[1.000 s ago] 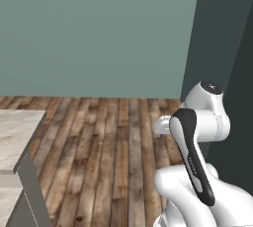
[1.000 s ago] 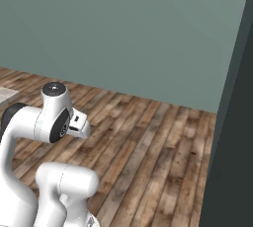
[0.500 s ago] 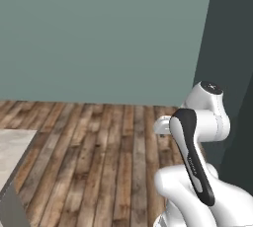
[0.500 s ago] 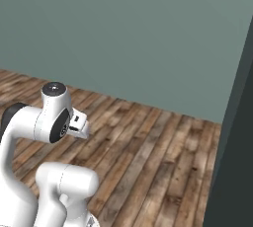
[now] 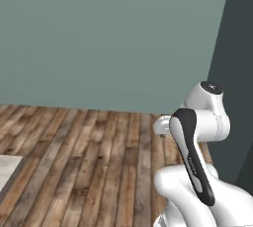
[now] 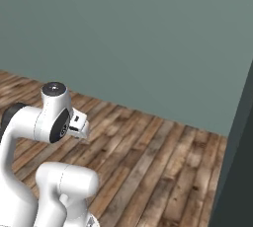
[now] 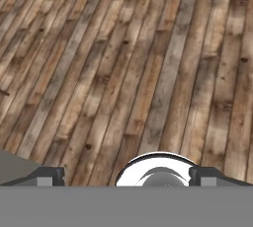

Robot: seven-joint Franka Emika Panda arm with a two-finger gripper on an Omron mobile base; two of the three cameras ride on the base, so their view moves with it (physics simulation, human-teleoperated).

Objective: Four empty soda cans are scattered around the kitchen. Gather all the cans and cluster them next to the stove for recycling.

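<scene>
Wood plank floor [image 5: 99, 162], brown and grey boards, running away toward a plain grey-green wall [image 5: 108, 38]. Dark slate panel [image 5: 237, 68] stands at the right edge, upright, meeting the floor. Pale light-grey slab corner [image 5: 7, 167] with a darker edge pokes in at the lower left of the left base view; cannot tell what it is.

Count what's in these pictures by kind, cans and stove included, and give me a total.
Soda cans: 0
Stoves: 0
Wooden floor: 1
Grey-green wall: 1
Dark panel: 1
Light counter corner: 1
Total: 4
</scene>
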